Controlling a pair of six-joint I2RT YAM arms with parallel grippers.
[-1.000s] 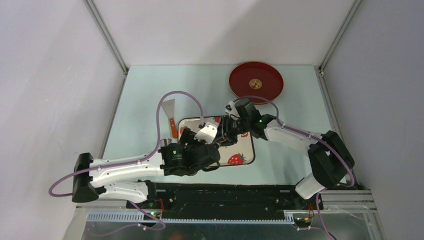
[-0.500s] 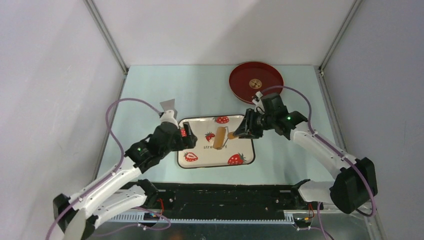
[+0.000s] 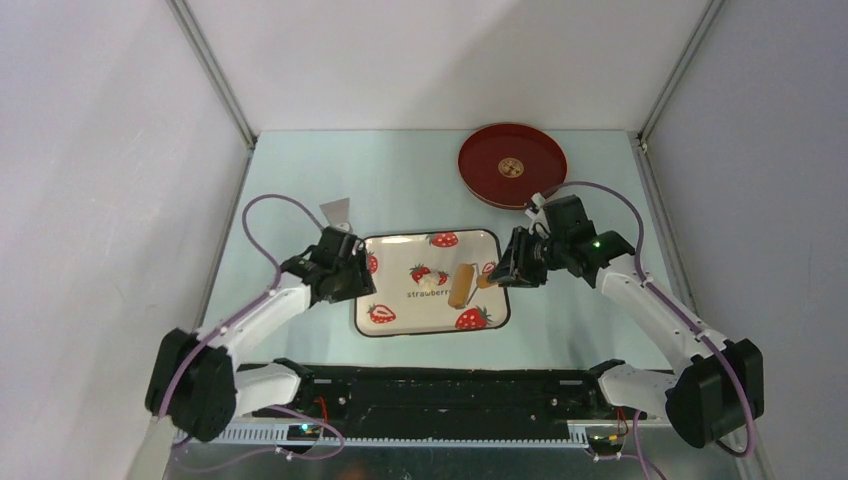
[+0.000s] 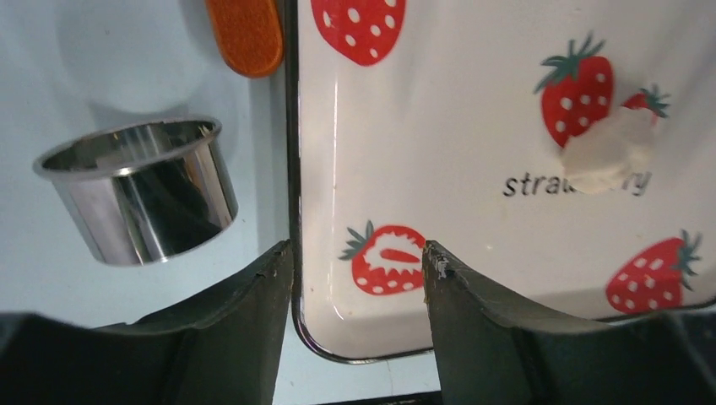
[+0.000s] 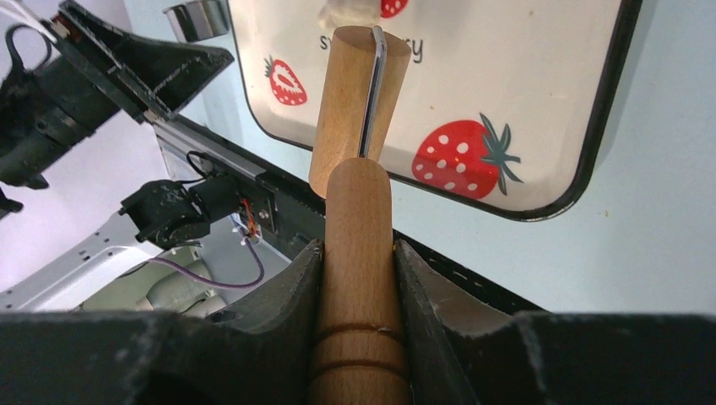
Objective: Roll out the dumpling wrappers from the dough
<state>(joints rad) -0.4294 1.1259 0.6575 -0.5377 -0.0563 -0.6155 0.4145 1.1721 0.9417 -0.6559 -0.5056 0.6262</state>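
Observation:
The dough (image 3: pixel 431 280) is a small cream-white lump in the middle of the strawberry plate (image 3: pixel 400 325); it also shows in the left wrist view (image 4: pixel 610 152). No round wrapper is in view. My right gripper (image 3: pixel 503 272) is shut on the handle of the tan wooden roller (image 3: pixel 462 285), whose barrel (image 5: pixel 355 101) is held above the plate just right of the dough (image 5: pixel 346 13). My left gripper (image 4: pixel 356 257) is open and empty, straddling the plate's near left corner (image 4: pixel 297 321). The steel ring cutter (image 4: pixel 139 190) stands on the table left of it.
A scraper (image 3: pixel 339 211) with an orange handle (image 4: pixel 246 34) lies at the plate's far left corner. The red tray (image 3: pixel 512 165) with a gold emblem sits at the back right. The black base rail (image 3: pixel 450 385) runs along the near edge.
My left arm has pulled back left, off the plate to its left edge. My right gripper has drawn the roller to the right, and the dough lump now shows beside it.

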